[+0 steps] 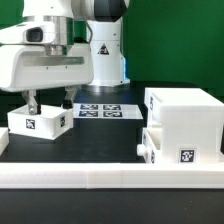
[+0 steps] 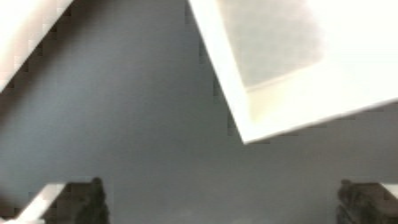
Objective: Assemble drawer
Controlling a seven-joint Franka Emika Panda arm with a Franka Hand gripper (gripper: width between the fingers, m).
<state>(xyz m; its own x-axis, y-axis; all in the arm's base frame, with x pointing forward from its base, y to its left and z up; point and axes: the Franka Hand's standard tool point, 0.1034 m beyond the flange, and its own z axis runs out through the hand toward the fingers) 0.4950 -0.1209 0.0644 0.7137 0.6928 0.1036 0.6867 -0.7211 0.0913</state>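
Note:
The large white drawer housing (image 1: 185, 112) stands at the exterior view's right. A small tray (image 1: 165, 148) with a square tag sits at the housing's front lower part. A second small white tray (image 1: 40, 121) with a tag lies at the left. My gripper (image 1: 48, 103) hangs just above and behind this left tray, its fingers spread wide with nothing between them. In the wrist view the gripper (image 2: 217, 205) is open over bare dark table. The open-top tray (image 2: 294, 60) lies ahead of it, apart from both fingertips (image 2: 71, 203).
The marker board (image 1: 105, 110) lies flat at the middle back. The long white border wall (image 1: 110, 180) runs along the front. The robot base (image 1: 105, 45) stands behind the marker board. An unidentified white surface (image 2: 22, 45) shows at one corner of the wrist view.

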